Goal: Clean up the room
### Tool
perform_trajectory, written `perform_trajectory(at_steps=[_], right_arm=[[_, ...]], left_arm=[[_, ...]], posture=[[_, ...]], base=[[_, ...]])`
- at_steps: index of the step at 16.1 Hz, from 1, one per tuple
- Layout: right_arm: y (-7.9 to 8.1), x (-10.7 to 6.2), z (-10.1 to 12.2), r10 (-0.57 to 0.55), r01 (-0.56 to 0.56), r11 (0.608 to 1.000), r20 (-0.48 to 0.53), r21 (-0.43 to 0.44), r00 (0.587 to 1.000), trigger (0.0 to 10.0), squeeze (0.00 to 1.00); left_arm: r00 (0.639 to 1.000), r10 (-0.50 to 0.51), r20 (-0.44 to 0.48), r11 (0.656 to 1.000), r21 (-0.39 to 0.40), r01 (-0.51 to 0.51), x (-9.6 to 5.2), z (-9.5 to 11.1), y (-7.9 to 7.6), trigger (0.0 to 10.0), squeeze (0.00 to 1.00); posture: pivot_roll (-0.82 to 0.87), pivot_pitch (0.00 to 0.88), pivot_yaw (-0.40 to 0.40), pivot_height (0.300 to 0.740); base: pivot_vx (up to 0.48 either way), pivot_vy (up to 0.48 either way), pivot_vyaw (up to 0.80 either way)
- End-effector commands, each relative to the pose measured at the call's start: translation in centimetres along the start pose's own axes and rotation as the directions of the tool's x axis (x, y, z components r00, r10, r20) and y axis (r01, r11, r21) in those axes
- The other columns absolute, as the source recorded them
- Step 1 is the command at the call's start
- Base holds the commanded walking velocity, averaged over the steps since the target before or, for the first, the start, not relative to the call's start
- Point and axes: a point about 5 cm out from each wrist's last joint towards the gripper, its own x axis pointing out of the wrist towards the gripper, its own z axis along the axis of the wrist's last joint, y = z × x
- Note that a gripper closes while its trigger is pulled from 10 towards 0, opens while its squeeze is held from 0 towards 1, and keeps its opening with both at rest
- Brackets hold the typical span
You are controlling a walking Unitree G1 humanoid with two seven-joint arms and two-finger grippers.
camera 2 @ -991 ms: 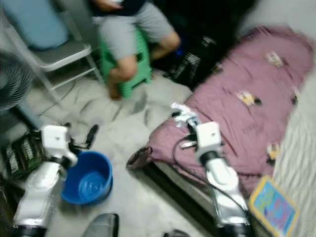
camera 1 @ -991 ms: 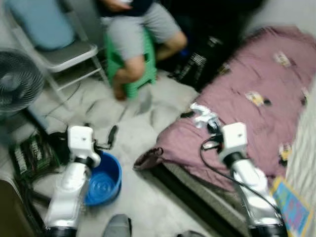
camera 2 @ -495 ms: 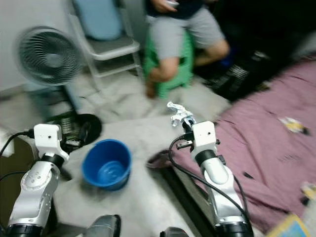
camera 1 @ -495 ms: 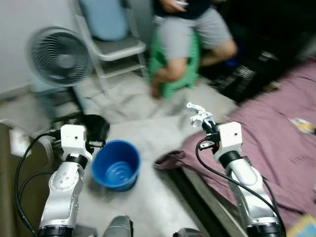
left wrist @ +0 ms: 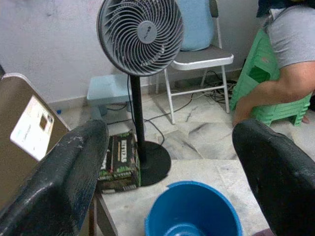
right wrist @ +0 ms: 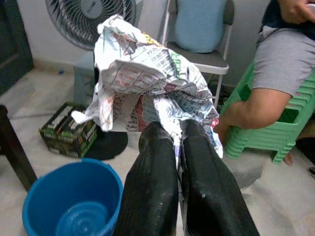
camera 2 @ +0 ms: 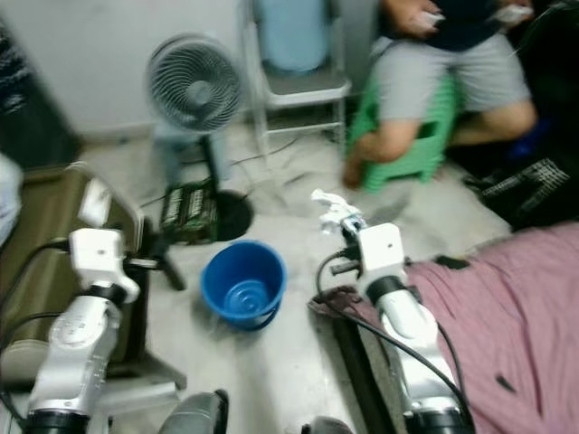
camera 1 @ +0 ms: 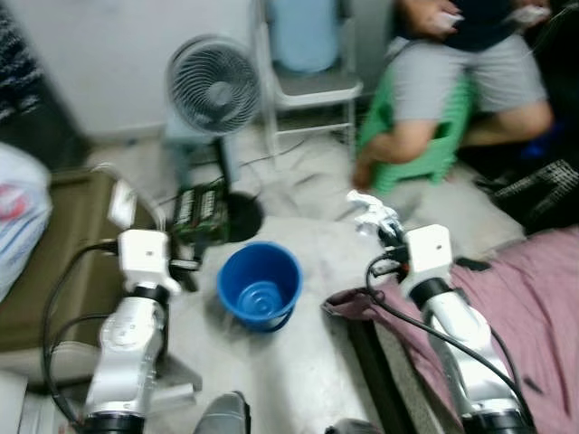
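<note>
Floor (camera 1: 298,380): pale marble, lower centre of the head views; everything below stands on it.
Bed cover (camera 1: 543,298): purple, lower right edge, beside the right arm.
Person (camera 1: 470,63): seated on a green stool (camera 1: 425,154), upper right — well apart from both arms.
Fan (camera 1: 213,86): standing, upper centre-left, base just behind the bucket.
Bucket (camera 1: 260,285): blue, upright, centre frame, seemingly empty; sits between the two arms.
Right gripper (right wrist: 178,142): fingers pressed together on crumpled printed paper (right wrist: 142,64), raised right of the bucket, not yet over it.
Left gripper (left wrist: 172,162): fingers spread wide, holding nothing, aimed toward bucket and fan.
Step in hand: likely carrying the paper to the bucket as a bin.
Doing it well: swing the right gripper leftward until the wad hangs squarely above the rim, then part the fingers — light paper may drift, so release low and central.
</note>
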Motion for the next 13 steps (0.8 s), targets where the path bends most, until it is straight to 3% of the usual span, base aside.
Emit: perform_trajectory(at_steps=[1,3,8,13], right_arm=[[0.29,0.20,0.33,0.009,-0.009,1.000,0.015,0.003,1.000,10.0,0.00],[0.31,0.22,0.32,0.010,-0.010,1.000,0.016,0.003,1.000,10.0,0.00],[0.30,0.24,0.29,0.005,-0.005,1.000,0.012,0.007,1.000,10.0,0.00],[0.13,0.27,0.26,-0.008,0.008,1.000,0.008,0.017,1.000,10.0,0.00]], left_arm=[[1.000,0.014,0.003,1.000,0.018,-0.014,-0.13,0.15,0.57,10.0,0.00],[1.000,0.009,0.005,1.000,0.015,-0.009,-0.02,0.22,0.53,10.0,0.00],[0.999,-0.024,0.020,1.000,-0.007,0.025,0.00,0.37,0.23,10.0,0.00],[0.999,-0.043,0.030,0.999,-0.025,0.044,-0.04,0.45,0.06,10.0,0.00]], posture=[[0.00,0.060,-0.047,0.740],[0.00,0.060,-0.047,0.740],[0.00,0.067,-0.045,0.740],[-0.01,0.073,-0.043,0.740]], base=[[0.000,0.000,0.80],[0.000,0.000,0.80],[0.000,0.000,0.00],[0.313,0.000,0.00]])
